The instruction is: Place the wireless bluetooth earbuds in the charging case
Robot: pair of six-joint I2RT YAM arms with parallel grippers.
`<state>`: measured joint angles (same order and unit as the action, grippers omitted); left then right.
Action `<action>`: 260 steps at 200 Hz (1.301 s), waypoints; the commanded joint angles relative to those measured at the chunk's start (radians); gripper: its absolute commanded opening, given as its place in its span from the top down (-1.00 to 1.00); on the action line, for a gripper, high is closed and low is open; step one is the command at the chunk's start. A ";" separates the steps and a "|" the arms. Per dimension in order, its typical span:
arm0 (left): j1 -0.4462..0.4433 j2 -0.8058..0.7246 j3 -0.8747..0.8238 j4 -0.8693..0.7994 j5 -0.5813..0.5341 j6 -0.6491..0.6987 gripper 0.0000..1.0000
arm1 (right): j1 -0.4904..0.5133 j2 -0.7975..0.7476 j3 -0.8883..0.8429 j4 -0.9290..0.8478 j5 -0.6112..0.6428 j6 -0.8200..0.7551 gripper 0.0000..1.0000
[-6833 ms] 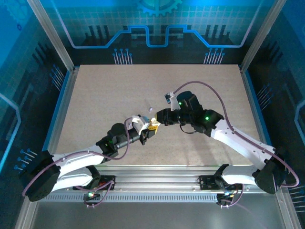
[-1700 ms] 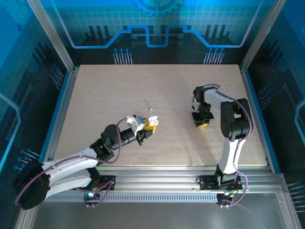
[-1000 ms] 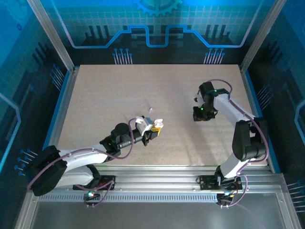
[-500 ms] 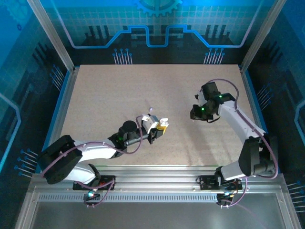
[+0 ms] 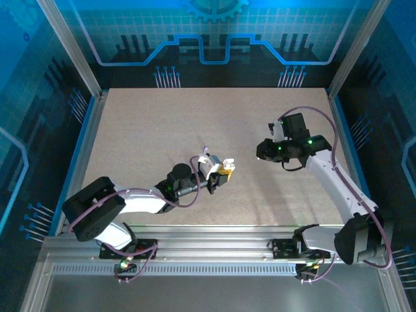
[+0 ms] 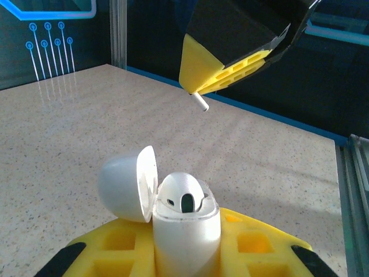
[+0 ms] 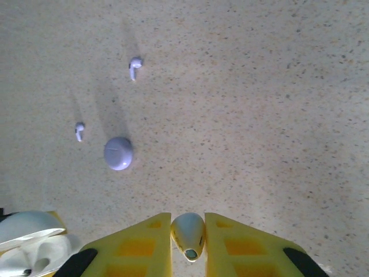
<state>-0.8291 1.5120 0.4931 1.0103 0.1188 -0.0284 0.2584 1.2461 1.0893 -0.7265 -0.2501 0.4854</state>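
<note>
My left gripper [image 6: 185,248] is shut on the charging case [image 6: 185,214], a white egg-shaped shell held upright with its lid [image 6: 122,183] swung open to the left. A rounded white inside with a dark oval hole shows in its mouth. My right gripper [image 7: 188,220] is shut on one earbud [image 7: 189,238], pinched between the yellow fingers. From the left wrist, that right gripper [image 6: 203,88] hangs above and beyond the case, the earbud's stem [image 6: 202,103] poking out below. From above, the left gripper [image 5: 225,171] and right gripper [image 5: 260,151] are a short way apart mid-table.
On the table below the right gripper lie a round lilac puck [image 7: 118,153] and two loose earbuds [image 7: 134,67] [image 7: 79,131]. The case's open lid [image 7: 27,229] shows at the lower left of the right wrist view. A metal rail [image 5: 214,240] runs along the near edge.
The left gripper has carried the case a little to the right. The right gripper has shifted up and left toward it, still holding its earbud.
</note>
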 commanded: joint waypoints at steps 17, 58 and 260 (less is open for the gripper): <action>-0.012 0.029 0.032 0.104 -0.021 -0.019 0.67 | 0.037 -0.046 -0.029 0.101 -0.066 0.088 0.63; -0.013 0.049 0.042 0.147 -0.030 -0.015 0.67 | 0.099 -0.069 -0.040 0.209 -0.084 0.164 0.63; -0.021 0.059 0.041 0.262 -0.047 -0.023 0.67 | 0.202 -0.219 -0.248 0.529 -0.105 0.379 0.61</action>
<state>-0.8387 1.5719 0.5156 1.2110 0.0746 -0.0517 0.4461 1.0405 0.8448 -0.2520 -0.3454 0.8494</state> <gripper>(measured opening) 0.229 0.195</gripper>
